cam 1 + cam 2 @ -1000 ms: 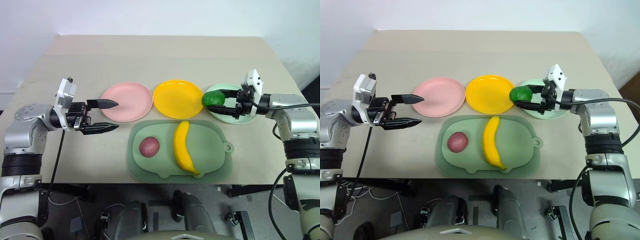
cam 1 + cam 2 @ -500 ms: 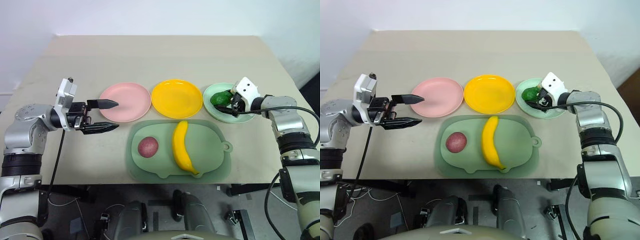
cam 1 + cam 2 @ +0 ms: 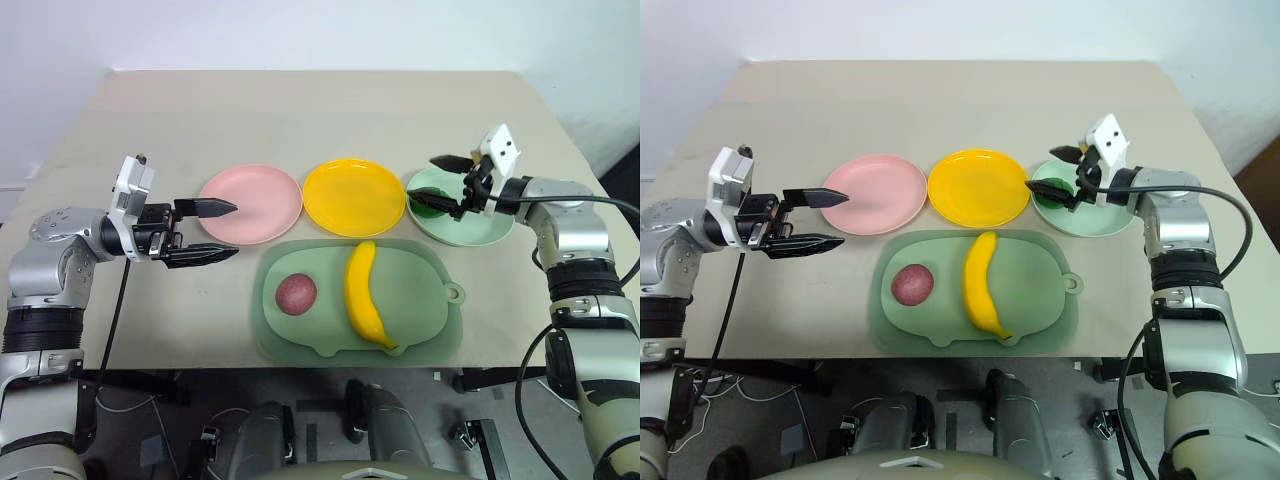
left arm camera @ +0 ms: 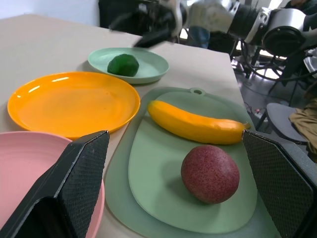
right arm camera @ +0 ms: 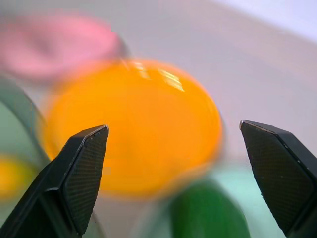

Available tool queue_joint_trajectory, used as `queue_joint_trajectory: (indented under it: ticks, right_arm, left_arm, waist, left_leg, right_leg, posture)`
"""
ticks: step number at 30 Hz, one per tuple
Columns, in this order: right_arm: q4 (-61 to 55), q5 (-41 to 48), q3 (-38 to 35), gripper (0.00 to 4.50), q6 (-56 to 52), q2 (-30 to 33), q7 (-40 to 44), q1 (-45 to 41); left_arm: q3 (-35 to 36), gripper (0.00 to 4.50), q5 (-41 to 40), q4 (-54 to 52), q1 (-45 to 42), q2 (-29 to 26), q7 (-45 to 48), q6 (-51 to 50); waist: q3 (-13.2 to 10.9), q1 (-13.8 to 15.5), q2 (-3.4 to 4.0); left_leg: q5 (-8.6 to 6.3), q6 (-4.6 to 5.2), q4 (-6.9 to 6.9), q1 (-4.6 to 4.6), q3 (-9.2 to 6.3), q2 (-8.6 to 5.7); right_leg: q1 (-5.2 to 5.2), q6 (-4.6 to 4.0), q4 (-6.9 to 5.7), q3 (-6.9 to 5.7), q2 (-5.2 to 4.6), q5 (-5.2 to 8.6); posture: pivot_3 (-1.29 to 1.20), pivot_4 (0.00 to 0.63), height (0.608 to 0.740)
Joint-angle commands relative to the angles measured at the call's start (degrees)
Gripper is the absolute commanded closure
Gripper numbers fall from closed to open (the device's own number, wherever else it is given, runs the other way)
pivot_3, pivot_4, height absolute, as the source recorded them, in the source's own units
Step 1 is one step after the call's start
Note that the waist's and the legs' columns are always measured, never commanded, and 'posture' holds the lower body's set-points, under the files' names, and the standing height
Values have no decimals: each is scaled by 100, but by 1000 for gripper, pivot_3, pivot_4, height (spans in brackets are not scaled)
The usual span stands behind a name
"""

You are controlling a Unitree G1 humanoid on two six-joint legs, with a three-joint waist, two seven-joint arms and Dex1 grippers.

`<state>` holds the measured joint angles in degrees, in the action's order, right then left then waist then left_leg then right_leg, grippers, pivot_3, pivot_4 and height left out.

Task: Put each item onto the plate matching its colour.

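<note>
Green fruit (image 4: 123,65) lies on the mint plate (image 3: 487,232) below the wide-spread right gripper (image 3: 436,185).

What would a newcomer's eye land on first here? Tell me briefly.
The long curved yellow toy banana and the small round reddish-purple toy fruit lie side by side on the large pale green rounded mat at the table's near edge. Behind it, the round shallow yellow plastic plate sits between the pink plate and the mint green plate, which holds the small dark green fruit under the open right tool.
</note>
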<state>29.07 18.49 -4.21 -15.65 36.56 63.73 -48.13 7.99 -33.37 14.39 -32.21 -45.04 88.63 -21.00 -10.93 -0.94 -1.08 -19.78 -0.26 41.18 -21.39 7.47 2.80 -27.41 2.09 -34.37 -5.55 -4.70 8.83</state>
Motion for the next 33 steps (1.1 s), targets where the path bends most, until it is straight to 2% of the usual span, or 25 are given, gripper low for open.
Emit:
queue_joint_trajectory:
  ticks: [1,5,9,16,23,29,33]
  right_arm:
    - [-793,250,-110,23,-432,-46,-123,246]
    - [-1561,397,-189,23,-860,-310,-683,654]
    - [-3017,1685,-782,23,-2015,-1070,-1535,1302]
    - [-4981,3365,-1178,23,-2925,-1709,-2527,2562]
    - [-5630,3389,-906,23,-2962,-1915,-3394,3279]
    - [-5878,2950,-587,23,-2658,-2171,-3923,4182]
    - [-6278,2627,-259,23,-3072,-1755,-4414,4252]
  left_arm:
    - [158,0,-156,-206,-57,-88,38,-32]
    - [157,0,-183,-257,-18,-88,19,-27]
    - [132,0,-200,-283,27,-32,-17,-3]
    - [68,0,-177,-181,-11,88,23,55]
    - [-31,0,-103,63,-236,190,120,113]
    - [-51,0,-51,184,-304,212,218,166]
    - [-62,0,-24,237,-329,237,236,190]
  waist:
    - [1,29,-2]
    - [1,28,-2]
    - [0,4,-1]
    - [2,46,-1]
    - [3,29,-3]
    - [4,34,-5]
    - [5,24,-5]
  left_leg:
    - [0,0,1,0,-1,0]
    - [-1,1,2,-2,-2,-3]
    - [0,0,-2,-2,-1,-1]
    - [-1,1,3,-2,-5,-4]
    - [-1,2,-1,2,-7,-5]
    - [-2,3,-2,1,-9,-6]
    - [-2,3,0,2,-8,-5]
  right_leg:
    - [1,0,0,0,-1,0]
    - [2,0,2,0,-3,0]
    - [-4,-1,-2,0,1,0]
    - [4,0,1,-1,-3,0]
    - [4,-2,2,-1,1,1]
    - [6,-1,2,-1,1,1]
    - [5,-2,6,2,1,1]
  posture:
    - [0,150,704]
    - [0,150,704]
    - [0,150,704]
    - [0,150,704]
    - [0,150,704]
    - [0,150,704]
    - [0,150,704]
